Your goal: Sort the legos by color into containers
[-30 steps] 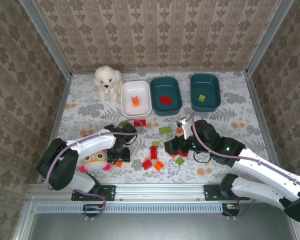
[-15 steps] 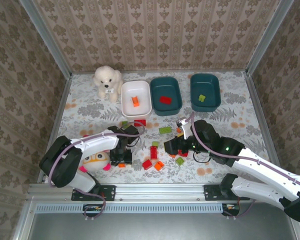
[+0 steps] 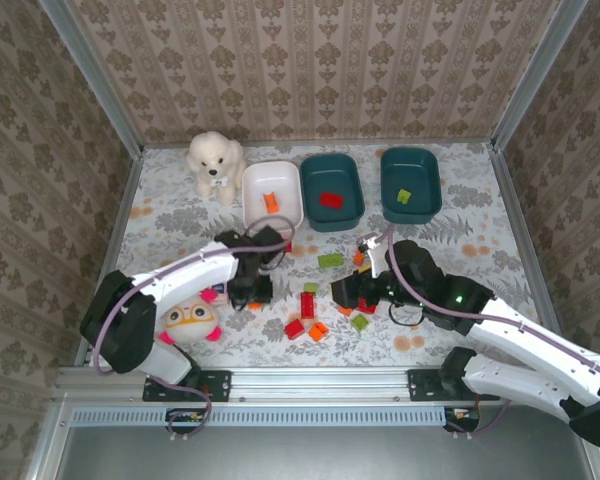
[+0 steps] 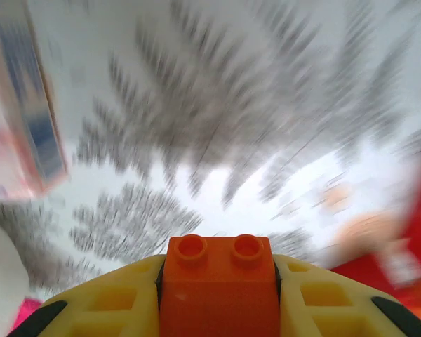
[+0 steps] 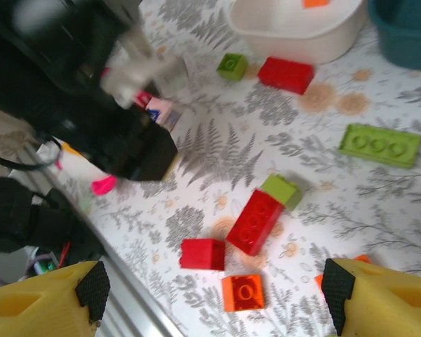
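Since half a second ago the orange lego (image 4: 219,284) has left the near pile, carried back toward the containers by the left gripper (image 3: 248,292).
The brick sits studs-up, pinched on both sides by the yellow fingers (image 4: 112,302), over the fern-print table (image 3: 170,215); the blur in the left wrist view suggests the arm is mid-swing. This looks like the carry step for one orange piece. The next move should take it over the white bin (image 3: 290,218), which holds another orange brick (image 3: 271,202), and part the jaws only once it is inside the rim. The right gripper (image 5: 214,286) hangs with its fingers wide apart and nothing between them, above loose red bricks (image 5: 256,221) and a lime one (image 5: 281,189) waiting for the two teal bins (image 3: 355,205).
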